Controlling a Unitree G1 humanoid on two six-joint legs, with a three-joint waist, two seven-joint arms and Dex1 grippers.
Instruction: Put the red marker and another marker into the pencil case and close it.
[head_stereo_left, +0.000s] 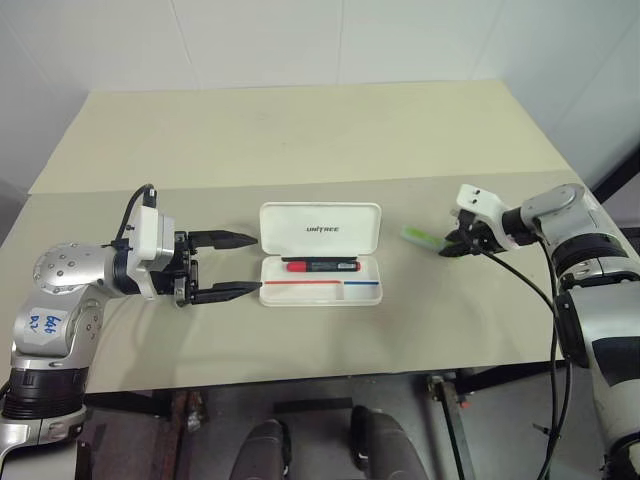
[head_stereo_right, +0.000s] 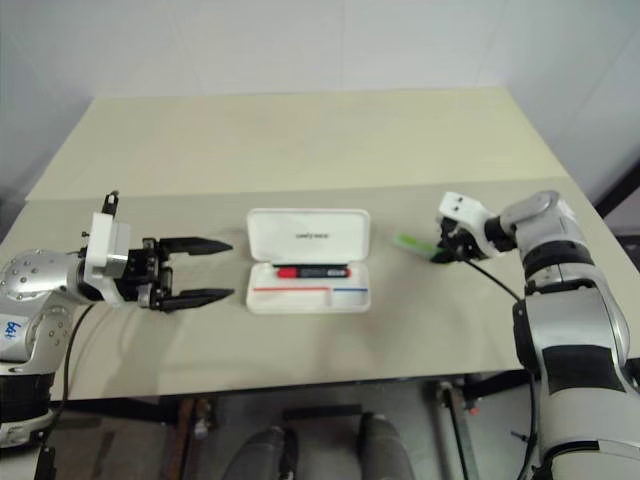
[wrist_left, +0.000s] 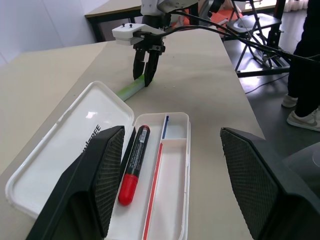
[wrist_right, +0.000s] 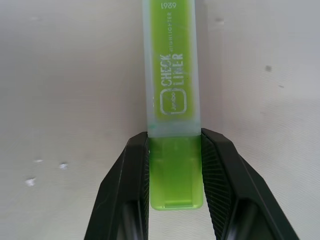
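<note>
A: Two black fingers of the right gripper (wrist_right: 175, 195) are clamped on one end of the green highlighter (wrist_right: 172, 90), which lies on the table (head_stereo_left: 300, 130) right of the pencil case (head_stereo_left: 321, 254).

B: And the left gripper (head_stereo_left: 228, 265)?

A: Spread wide, empty, beside the open case. The red marker (wrist_left: 133, 164) lies inside.

place: lab or workshop | cues: plain table (head_stereo_left: 300, 130), bare white walls (head_stereo_left: 300, 40), metal stands (behind) (wrist_left: 260, 30)
</note>
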